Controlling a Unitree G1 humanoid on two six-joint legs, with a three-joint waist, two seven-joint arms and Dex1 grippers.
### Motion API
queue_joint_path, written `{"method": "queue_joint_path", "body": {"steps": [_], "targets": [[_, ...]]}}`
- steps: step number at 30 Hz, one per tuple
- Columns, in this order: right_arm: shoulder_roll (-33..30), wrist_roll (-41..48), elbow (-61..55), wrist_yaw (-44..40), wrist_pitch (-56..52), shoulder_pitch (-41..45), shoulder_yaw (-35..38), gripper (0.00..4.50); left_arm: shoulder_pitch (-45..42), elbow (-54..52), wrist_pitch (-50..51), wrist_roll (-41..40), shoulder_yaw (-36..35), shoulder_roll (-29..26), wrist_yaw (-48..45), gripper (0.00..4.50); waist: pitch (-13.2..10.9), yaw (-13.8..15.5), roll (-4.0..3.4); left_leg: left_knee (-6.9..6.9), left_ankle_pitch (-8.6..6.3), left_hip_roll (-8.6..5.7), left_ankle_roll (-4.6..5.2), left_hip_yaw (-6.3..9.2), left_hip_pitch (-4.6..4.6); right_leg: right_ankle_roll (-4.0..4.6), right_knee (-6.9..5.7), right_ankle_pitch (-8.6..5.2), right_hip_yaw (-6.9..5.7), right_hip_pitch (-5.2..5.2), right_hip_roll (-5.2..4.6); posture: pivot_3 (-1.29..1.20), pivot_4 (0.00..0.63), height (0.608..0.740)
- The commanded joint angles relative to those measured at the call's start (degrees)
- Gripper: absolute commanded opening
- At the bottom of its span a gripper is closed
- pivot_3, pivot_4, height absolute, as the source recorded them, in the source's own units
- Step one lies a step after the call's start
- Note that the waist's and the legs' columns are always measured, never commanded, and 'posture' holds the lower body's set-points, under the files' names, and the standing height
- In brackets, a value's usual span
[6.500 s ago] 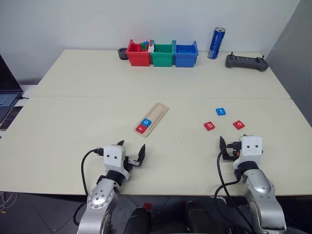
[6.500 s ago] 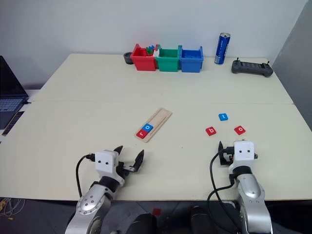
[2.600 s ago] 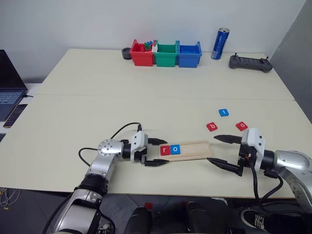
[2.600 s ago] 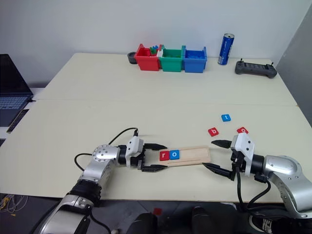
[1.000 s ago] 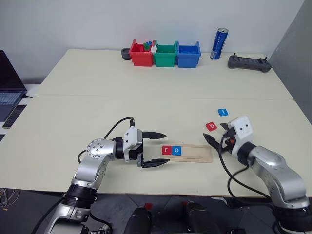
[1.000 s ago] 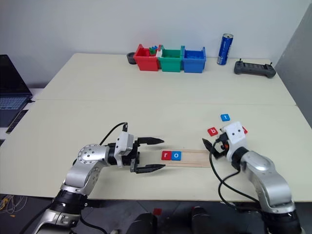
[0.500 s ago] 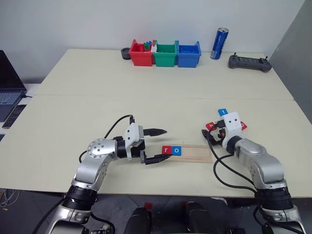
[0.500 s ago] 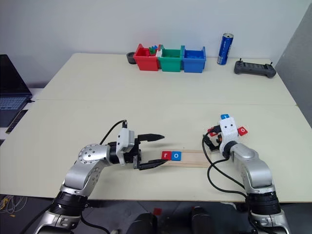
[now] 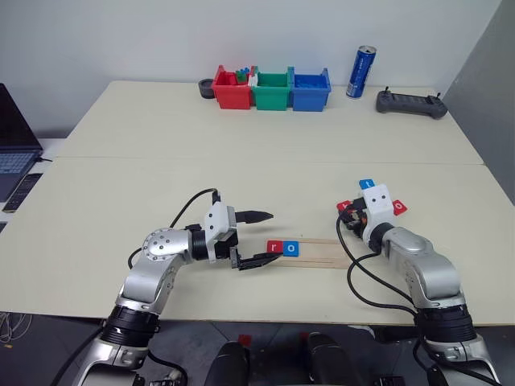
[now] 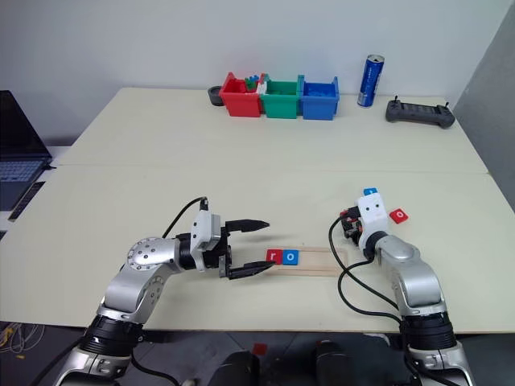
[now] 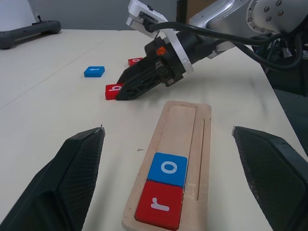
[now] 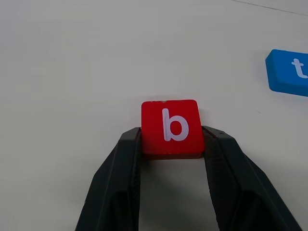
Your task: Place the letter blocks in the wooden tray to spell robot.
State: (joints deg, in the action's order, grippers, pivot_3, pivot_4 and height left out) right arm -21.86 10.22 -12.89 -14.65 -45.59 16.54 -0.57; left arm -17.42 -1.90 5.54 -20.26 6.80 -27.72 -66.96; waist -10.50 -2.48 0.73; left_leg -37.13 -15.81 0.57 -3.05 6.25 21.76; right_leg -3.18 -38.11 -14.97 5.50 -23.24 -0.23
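1. The wooden tray (image 9: pixel 310 250) lies on the table (image 9: pixel 241 161) with its long axis running left to right in front of the robot; the red r block (image 9: pixel 274 248) and blue o block (image 9: pixel 291 248) sit side by side at its left end, letters upright toward the robot.
2. The left gripper (image 9: pixel 259 238) hangs wide open just left of that end, empty, much as it was a second ago.
3. The right gripper (image 12: pixel 171 149) has closed in (it was spread a second ago): its fingers (image 12: pixel 126 159) now pinch the red b block (image 12: pixel 170 126), flat on the table.
4. The blue t block (image 9: pixel 367 184) and red o block (image 9: pixel 398 207) lie nearby.
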Motion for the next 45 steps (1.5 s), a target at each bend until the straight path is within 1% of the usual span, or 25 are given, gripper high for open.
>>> {"method": "queue_joint_path", "body": {"steps": [1,5,7,9,12,19,21,24,26,27,28,30,31,33,36,38,40,42,45], "targets": [[-1.1,0.7,-11.1,2.4,-7.8,-3.3,5.8,1.47,-0.3,-1.9,-1.0,-1.3,-0.2,-0.5,-1.0,4.50,0.0,0.1,0.00,0.00,0.00,0.00,0.00,0.00,0.00,0.00,0.00,0.00,0.00,0.00,0.00,0.00,0.150,0.740],[1.3,1.6,-25.2,6.0,-22.9,-8.6,12.2,1.47,0.1,-2.2,-0.6,-1.8,0.0,-0.6,-2.1,4.50,0.0,0.5,-0.01,0.04,0.00,-0.01,0.00,0.01,0.02,0.00,-0.01,0.00,0.00,-0.02,-0.02,0.00,0.150,0.740],[3.6,1.6,-30.9,7.4,-28.6,-10.5,12.2,1.47,0.5,-2.4,-0.6,-1.9,0.3,-0.5,-2.6,4.50,0.0,0.4,-0.03,0.06,0.00,0.01,0.00,0.03,0.00,0.00,-0.01,0.00,-0.01,-0.02,0.01,0.00,0.150,0.740],[5.4,1.1,-34.3,8.8,-32.0,-11.6,10.8,1.47,0.5,-2.3,-0.7,-1.7,0.6,-0.2,-2.8,4.50,0.0,0.1,-0.04,0.07,0.00,0.04,0.00,0.01,-0.03,0.01,-0.01,-0.01,0.00,-0.02,0.05,0.00,0.150,0.740],[7.6,0.0,-36.9,10.5,-35.7,-13.8,8.8,1.47,0.1,-2.1,-0.6,-1.7,0.9,0.2,-3.0,4.50,0.0,-0.2,-0.04,0.06,0.00,0.05,0.00,0.00,-0.04,0.01,-0.01,-0.02,0.01,-0.02,0.06,0.00,0.150,0.740],[9.9,-1.4,-36.8,12.2,-39.3,-15.8,9.6,1.47,-0.4,-1.4,-0.9,-1.6,1.0,0.1,-3.7,4.50,0.0,-0.5,-0.03,0.05,0.00,0.03,0.00,-0.01,-0.03,0.00,0.03,-0.02,0.01,-0.01,0.04,0.00,0.150,0.740],[10.7,-1.1,-36.5,11.8,-38.9,-16.1,9.6,2.21,-0.2,-1.7,-0.9,-1.5,1.0,0.2,-3.7,4.50,0.1,-0.5,-0.03,0.05,0.00,0.03,0.00,0.00,-0.03,0.00,0.03,-0.02,0.01,0.00,0.04,0.00,0.150,0.740],[10.9,-0.7,-36.4,11.2,-38.6,-16.6,9.5,3.13,0.2,-2.0,-0.9,-1.6,0.9,0.0,-3.8,4.50,0.1,-0.5,0.00,0.06,0.00,0.03,0.00,-0.01,-0.03,0.00,0.04,-0.02,0.01,0.00,0.04,0.00,0.150,0.740],[9.9,-0.7,-36.2,10.6,-37.7,-15.1,10.1,3.89,0.3,-2.1,-0.9,-1.5,0.8,-0.1,-3.7,4.50,0.1,-0.6,-0.01,0.06,0.00,0.04,0.00,-0.01,-0.04,0.00,0.03,-0.02,0.01,0.00,0.04,0.00,0.150,0.740],[7.3,-0.6,-35.9,9.3,-35.6,-13.4,9.4,3.89,0.3,-2.0,-1.0,-1.4,0.8,-0.1,-3.7,4.50,0.1,-0.6,-0.01,0.06,0.00,0.04,0.00,-0.01,-0.04,0.00,0.03,-0.02,0.01,0.00,0.04,0.00,0.150,0.740],[3.6,-0.5,-35.3,7.2,-32.5,-11.9,8.4,4.31,0.2,-1.9,-1.1,-1.3,0.8,-0.1,-3.6,4.50,0.1,-0.7,0.00,0.07,0.00,0.05,0.00,0.00,-0.05,-0.01,0.03,-0.03,0.01,0.00,0.05,0.00,0.150,0.740],[-1.4,0.8,-33.0,2.5,-27.2,-9.7,7.8,4.47,0.0,-1.4,-1.5,-1.2,0.8,0.0,-3.7,4.50,0.0,-0.8,-0.03,0.03,0.00,0.00,0.00,-0.13,-0.04,-0.03,0.08,-0.03,0.09,-0.01,-0.01,0.00,0.150,0.740],[-4.9,2.0,-30.8,-1.6,-23.6,-8.7,7.6,4.47,-0.2,-1.2,-1.6,-1.1,0.8,0.0,-3.8,4.50,0.0,-0.8,-0.02,0.03,0.00,0.00,0.00,-0.12,-0.04,-0.04,0.09,-0.04,0.08,0.00,-0.01,0.00,0.150,0.740],[-13.3,4.1,-24.9,-12.7,-14.1,-7.0,7.1,4.47,-0.8,-0.8,-1.7,-1.1,0.9,0.1,-3.9,4.50,0.0,-0.8,-0.01,0.07,0.00,0.01,0.00,-0.10,-0.04,-0.26,0.11,-0.17,0.05,0.00,0.02,0.00,0.150,0.740],[-23.3,5.5,-14.1,-28.8,3.0,-7.3,6.5,4.47,-1.2,-0.4,-2.0,-1.1,1.1,0.2,-4.1,4.50,0.0,-0.7,0.02,0.07,-0.01,0.00,0.02,-0.08,-0.03,-0.24,0.15,-0.16,0.02,0.04,0.01,0.00,0.150,0.740],[-27.1,6.1,-7.0,-38.0,13.8,-7.7,6.2,4.47,-1.3,-0.2,-2.2,-1.1,1.3,0.2,-4.3,4.50,0.0,-0.7,0.05,0.07,-0.01,0.00,0.03,-0.08,-0.02,-0.02,0.16,-0.03,0.01,0.04,0.00,0.00,0.150,0.740],[-29.7,6.0,0.7,-46.6,24.9,-7.3,5.5,4.47,-1.4,-0.1,-2.4,-1.1,1.5,0.3,-4.5,4.50,-0.1,-0.7,0.10,0.07,-0.02,-0.01,0.04,-0.08,0.00,-0.01,0.17,-0.02,0.01,0.04,-0.01,0.00,0.150,0.740],[-30.8,5.3,8.0,-52.4,33.6,-5.7,4.5,4.47,-1.6,0.1,-2.4,-1.0,1.7,0.5,-4.6,4.50,-0.1,-0.7,0.14,0.07,-0.02,0.00,0.04,-0.11,-0.01,-0.01,0.17,-0.02,0.03,0.04,-0.01,0.00,0.150,0.740],[-31.5,3.5,16.4,-57.0,41.8,-3.0,2.5,4.47,-2.0,0.3,-2.5,-0.8,1.8,0.8,-4.3,4.50,-0.1,-0.7,0.13,0.05,-0.02,0.00,0.04,-0.11,-0.05,0.00,0.11,-0.01,0.03,0.04,-0.01,0.00,0.150,0.740]]}}
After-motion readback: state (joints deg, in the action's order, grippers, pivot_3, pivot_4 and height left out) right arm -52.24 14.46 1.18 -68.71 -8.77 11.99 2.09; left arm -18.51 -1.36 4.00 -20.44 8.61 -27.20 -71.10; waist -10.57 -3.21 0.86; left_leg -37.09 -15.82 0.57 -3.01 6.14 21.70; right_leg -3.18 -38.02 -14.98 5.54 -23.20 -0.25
